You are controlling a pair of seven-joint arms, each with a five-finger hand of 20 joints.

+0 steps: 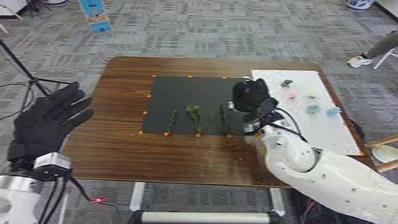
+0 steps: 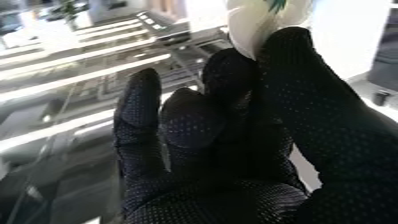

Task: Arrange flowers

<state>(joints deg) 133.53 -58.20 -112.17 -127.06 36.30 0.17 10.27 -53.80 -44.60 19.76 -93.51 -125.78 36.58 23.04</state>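
Flowers: green stems (image 1: 195, 117) are lying on the mat; the step in hand is probably placing the next piece.
Left hand (image 1: 51, 112): is hanging beside the table (image 1: 111, 155), fingers extended, gripping nothing.
Dark mat (image 1: 173, 90): is carrying those stems, side by side.
Right hand (image 1: 252, 94): is pinching a white piece (image 2: 253, 25) with green on it, bloom or vase unclear; next is likely calling for steady lowering, then release.
White board (image 1: 313, 131): is bearing small pastel clusters (image 1: 313, 109).

Grey patterned carpet (image 1: 213, 30) around brown wooden table (image 1: 107, 100); black tripod (image 1: 34, 79) left; blue panel (image 1: 95, 11), blue-and-white pot (image 1: 360, 4) beyond.
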